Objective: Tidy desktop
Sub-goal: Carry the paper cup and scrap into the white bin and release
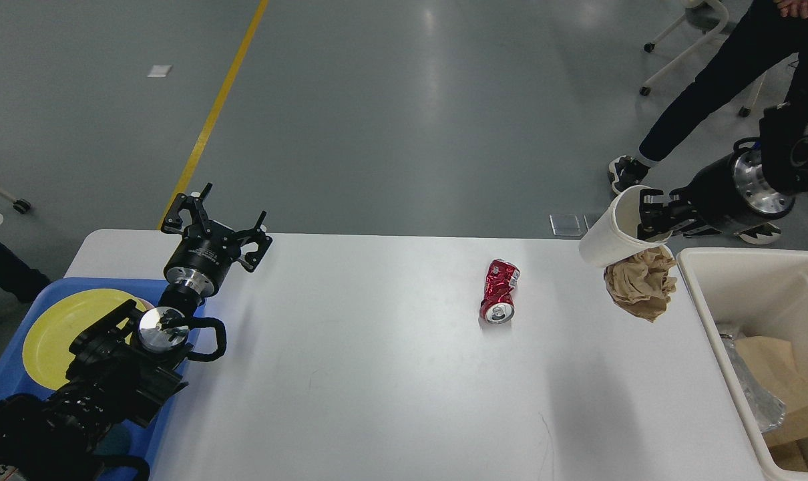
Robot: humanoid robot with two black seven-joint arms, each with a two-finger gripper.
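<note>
A white paper cup (610, 230) and crumpled brown paper (641, 288) are held clamped in the right gripper (652, 220), raised above the desktop's (377, 374) far right corner, just beside the cream bin (758, 280). The left gripper (217, 224) is seen with jaws spread at the far left corner, by the blue tray (17, 381). A crushed red can (499, 292) lies right of centre; the near half is bare.

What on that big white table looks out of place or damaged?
A crushed red drink can lies dented on its side on the white desktop. At the far right, the right hand holds a white paper cup tilted, with a crumpled brown paper wad just below it.
</note>
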